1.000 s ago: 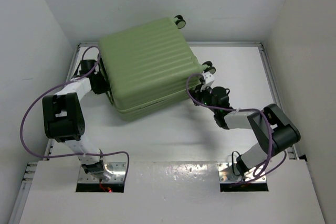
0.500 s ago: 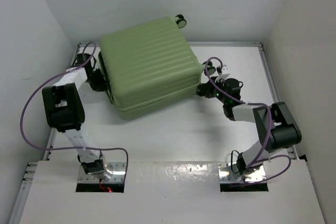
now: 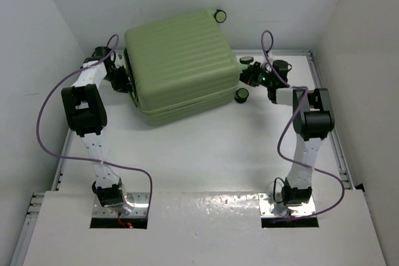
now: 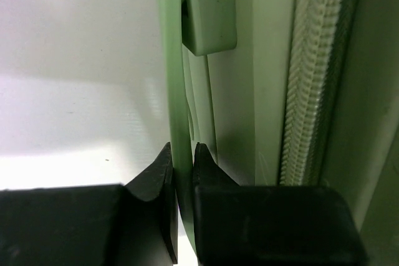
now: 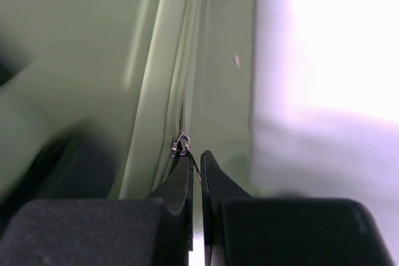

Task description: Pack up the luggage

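Note:
The luggage [image 3: 181,60] is a large light-green ribbed suitcase, lying closed at the back of the table. My left gripper [image 3: 122,80] is at its left side. In the left wrist view the jaws [image 4: 182,161] are shut on a thin green handle strap [image 4: 176,91], next to the pale zipper teeth [image 4: 312,79]. My right gripper [image 3: 250,74] is at the luggage's right side, between two black wheels. In the right wrist view the jaws [image 5: 195,161] are shut on the thin zipper pull tab hanging from a small metal ring [image 5: 182,144] on the shell seam.
Black wheels show at the far corner [image 3: 220,15] and at the right side [image 3: 242,95]. White walls enclose the table on the left, back and right. A metal rail [image 3: 324,91] runs along the right edge. Purple cables loop off both arms.
The luggage has slid and turned toward the back wall. My right gripper has travelled along the right side toward the far right, its arm stretching out. My left arm has stretched farther too.

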`<state>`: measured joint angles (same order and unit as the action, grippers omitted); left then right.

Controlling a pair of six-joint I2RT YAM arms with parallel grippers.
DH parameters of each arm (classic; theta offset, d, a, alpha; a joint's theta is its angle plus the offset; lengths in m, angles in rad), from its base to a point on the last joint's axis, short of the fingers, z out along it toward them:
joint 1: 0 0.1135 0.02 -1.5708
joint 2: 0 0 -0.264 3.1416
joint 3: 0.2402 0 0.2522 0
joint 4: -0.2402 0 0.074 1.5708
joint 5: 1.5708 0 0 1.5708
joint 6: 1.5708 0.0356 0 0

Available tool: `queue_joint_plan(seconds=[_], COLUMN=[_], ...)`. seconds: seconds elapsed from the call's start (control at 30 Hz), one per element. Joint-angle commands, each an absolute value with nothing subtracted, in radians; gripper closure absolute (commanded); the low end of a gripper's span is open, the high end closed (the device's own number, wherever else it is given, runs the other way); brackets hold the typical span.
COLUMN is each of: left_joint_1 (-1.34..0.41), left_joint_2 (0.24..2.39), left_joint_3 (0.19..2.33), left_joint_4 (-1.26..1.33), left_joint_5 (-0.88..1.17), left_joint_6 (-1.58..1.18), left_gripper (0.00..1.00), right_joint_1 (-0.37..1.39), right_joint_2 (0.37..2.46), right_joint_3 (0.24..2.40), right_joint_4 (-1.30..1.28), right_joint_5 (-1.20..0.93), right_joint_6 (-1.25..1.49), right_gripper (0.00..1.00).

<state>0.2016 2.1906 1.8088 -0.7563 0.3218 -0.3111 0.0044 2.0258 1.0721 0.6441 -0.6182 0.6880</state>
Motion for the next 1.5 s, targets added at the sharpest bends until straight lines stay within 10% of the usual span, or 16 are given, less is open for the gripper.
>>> queue_joint_plan(seconds=[0.0, 0.57, 0.6, 0.63, 0.77, 1.03, 1.47], left_joint_1=[0.233, 0.083, 0.069, 0.069, 0.049, 0.058, 0.066], left_joint_2=[2.319, 2.319, 2.31, 2.31, 2.272, 2.163, 1.974], left_joint_3=[1.822, 1.853, 1.853, 1.862, 1.862, 1.717, 1.5], left_joint_4=[-0.574, -0.574, -0.574, -0.574, -0.551, -0.416, -0.065], left_joint_5=[0.126, 0.161, 0.175, 0.207, 0.254, 0.296, 0.699], left_joint_6=[-0.123, -0.069, -0.093, -0.107, -0.17, -0.216, -0.521], left_gripper=[1.0, 0.98, 0.88, 0.48, 0.02, 0.0, 0.04], right_joint_1=[-0.137, -0.009, 0.035, 0.041, 0.034, -0.012, 0.166], right_joint_2=[2.216, 2.898, 2.899, 2.883, 2.72, 2.566, 2.136], right_joint_3=[1.259, 2.298, 2.289, 2.22, 1.955, 1.71, 1.055], right_joint_4=[0.64, 0.494, 0.497, 0.505, 0.545, 0.417, 0.508], right_joint_5=[-0.323, -0.227, -0.215, -0.218, -0.314, -0.799, -1.212], right_joint_6=[0.732, 0.927, 0.934, 0.951, 0.997, 1.062, 1.091], right_gripper=[1.0, 0.95, 0.75, 0.67, 0.55, 0.83, 0.9])
